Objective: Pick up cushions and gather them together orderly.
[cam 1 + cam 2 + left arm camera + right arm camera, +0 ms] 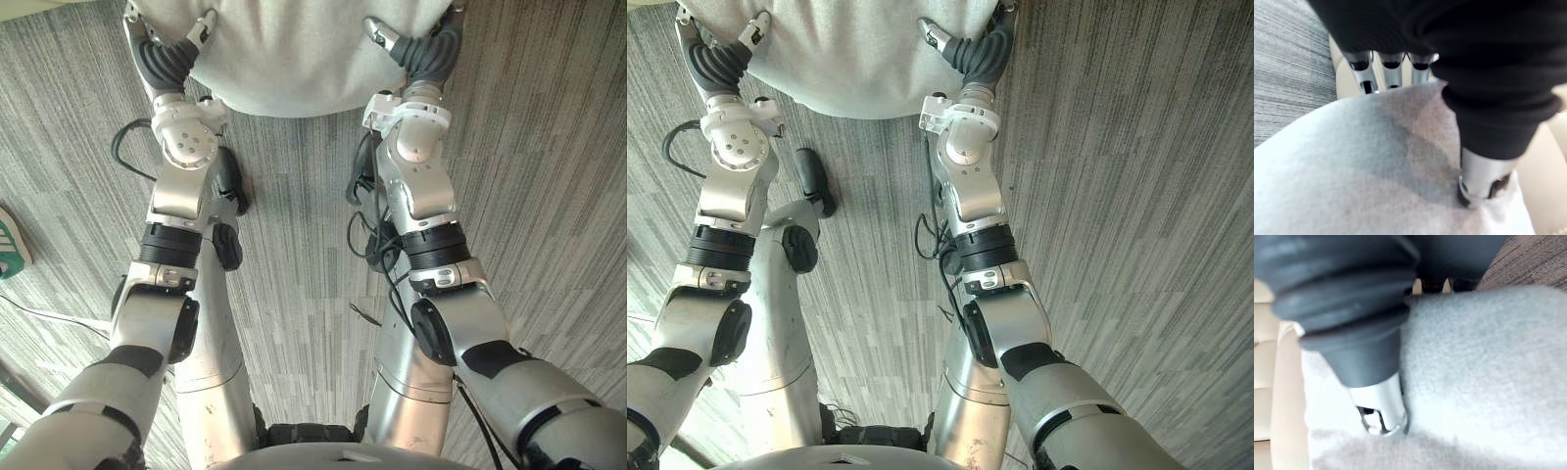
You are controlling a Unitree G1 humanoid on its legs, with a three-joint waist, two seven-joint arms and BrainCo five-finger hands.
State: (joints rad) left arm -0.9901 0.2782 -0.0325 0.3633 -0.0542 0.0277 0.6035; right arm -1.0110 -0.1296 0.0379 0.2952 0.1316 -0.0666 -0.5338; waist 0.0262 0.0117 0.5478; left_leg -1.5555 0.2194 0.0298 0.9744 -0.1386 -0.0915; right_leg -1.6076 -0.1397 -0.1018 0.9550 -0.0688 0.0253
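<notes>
A light grey fuzzy cushion hangs in front of me at the far end of both arms, above the carpet. My left hand grips its left edge. In the left wrist view that hand's fingers reach behind the cushion while the thumb presses into its front. My right hand grips the right edge. There the thumb digs into the cushion, and the fingers are mostly hidden behind it.
Grey striped carpet covers the floor all around. A green and white shoe lies at the left edge. Past the cushion, a beige padded surface lies close behind it and shows again beside the right hand.
</notes>
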